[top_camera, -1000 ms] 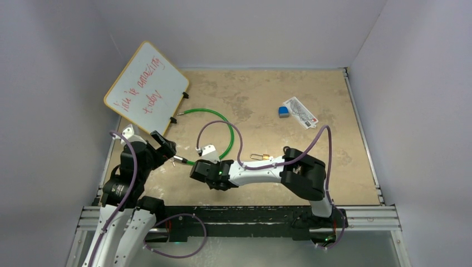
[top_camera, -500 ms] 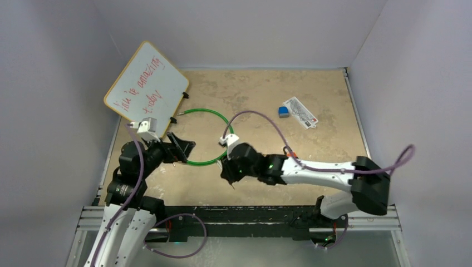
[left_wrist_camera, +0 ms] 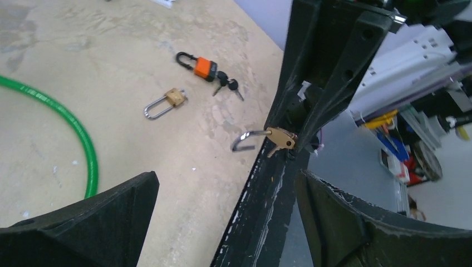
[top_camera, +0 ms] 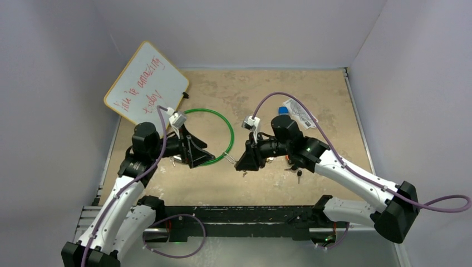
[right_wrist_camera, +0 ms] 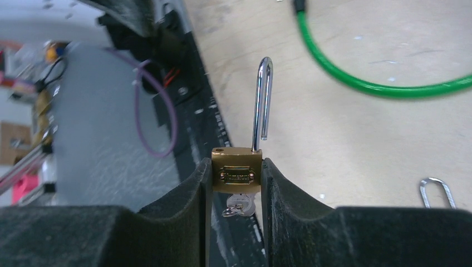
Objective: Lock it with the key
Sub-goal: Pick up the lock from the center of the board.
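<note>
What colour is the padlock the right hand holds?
Brass-gold padlock, clearest in right wrist view.

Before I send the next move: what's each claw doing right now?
Left claw: open, holding nothing.
Right claw: closed on the brass padlock.

Right gripper [top_camera: 240,166] with padlock [right_wrist_camera: 236,169] now, seemingly, opposite left gripper [top_camera: 207,157].

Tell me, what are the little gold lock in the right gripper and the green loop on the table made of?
The padlock has a body that looks like brass: yellow-gold with a dull sheen. Its shackle looks like polished steel: silvery and mirror-bright. The green loop is probably a cable with a glossy plastic coating. What's inside it can't be seen.
</note>
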Tool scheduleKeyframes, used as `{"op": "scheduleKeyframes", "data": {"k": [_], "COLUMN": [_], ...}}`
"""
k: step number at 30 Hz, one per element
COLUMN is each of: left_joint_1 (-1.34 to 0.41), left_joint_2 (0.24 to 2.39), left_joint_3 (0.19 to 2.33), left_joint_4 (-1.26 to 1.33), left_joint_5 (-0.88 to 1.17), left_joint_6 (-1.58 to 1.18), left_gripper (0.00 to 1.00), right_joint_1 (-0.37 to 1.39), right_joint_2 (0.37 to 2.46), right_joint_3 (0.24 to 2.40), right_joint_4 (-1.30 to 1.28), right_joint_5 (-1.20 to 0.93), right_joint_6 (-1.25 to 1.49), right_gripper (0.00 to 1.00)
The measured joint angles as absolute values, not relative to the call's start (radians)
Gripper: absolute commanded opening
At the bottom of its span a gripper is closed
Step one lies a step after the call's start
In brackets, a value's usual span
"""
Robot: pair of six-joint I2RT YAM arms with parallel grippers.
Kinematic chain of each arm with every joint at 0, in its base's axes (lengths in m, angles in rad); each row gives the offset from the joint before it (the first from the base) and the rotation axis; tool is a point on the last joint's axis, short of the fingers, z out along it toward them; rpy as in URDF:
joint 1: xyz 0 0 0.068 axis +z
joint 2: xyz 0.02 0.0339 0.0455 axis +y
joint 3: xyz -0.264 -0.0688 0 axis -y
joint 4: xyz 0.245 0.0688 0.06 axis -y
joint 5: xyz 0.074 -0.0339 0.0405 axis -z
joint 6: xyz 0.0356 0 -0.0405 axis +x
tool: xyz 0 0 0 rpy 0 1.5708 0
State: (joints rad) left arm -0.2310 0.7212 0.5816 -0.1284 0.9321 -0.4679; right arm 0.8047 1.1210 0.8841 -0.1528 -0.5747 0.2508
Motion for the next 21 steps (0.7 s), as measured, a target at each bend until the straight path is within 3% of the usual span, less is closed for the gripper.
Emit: {"op": "scheduleKeyframes", "data": {"k": [5,21], "left_joint_1": [-0.307,-0.413], "left_joint_2": [0.770,0.881], "left_joint_3": [0.665,0.762], "left_joint_4": [-0.152,-0.302], "left_joint_5": [1.008,1.158], "left_joint_6": [-0.358,-0.177], "left_gripper": [0.91,0.53], "right_joint_1": [0.805,0.804], "right_joint_2": [1.126,1.152], "right_joint_3": [0.932,0.955], "right_joint_4": [-0.221,-0.198], "right_joint_5": [-0.738,-0.905], "right_joint_6": [0.224,0.266], "right_gripper": [0.00,0.00]}}
